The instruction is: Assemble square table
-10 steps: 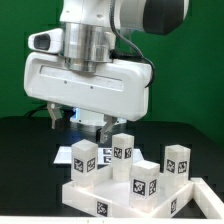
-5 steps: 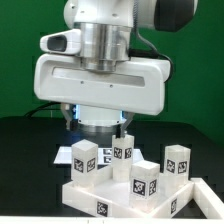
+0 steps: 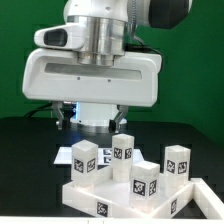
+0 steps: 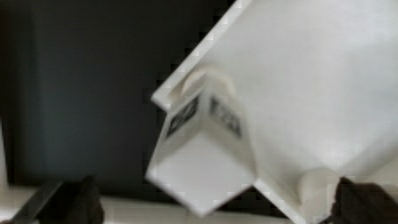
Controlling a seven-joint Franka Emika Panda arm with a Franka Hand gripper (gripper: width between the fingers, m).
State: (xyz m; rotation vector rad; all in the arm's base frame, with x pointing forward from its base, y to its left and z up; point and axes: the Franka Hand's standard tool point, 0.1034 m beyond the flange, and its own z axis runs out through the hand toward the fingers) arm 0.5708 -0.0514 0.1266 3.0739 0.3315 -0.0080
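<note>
While four short white tagged block legs (image 3: 123, 155) are seen upright on the rimmed white plastic square tabletop (image 3: 80, 192) | attachment cannot be judged | hand (image 4: 208, 204) spread, nothing held.

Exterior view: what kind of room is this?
Probably a robot lab: a big white robot arm hangs over a black table, and white plastic block legs carry black-and-white square marker tags, before a green backdrop.

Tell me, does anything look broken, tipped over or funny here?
Nothing stands out. Four white legs stand upright on the square tabletop, none fallen, nothing looks broken. The claw hangs open above them, holding nothing.
</note>
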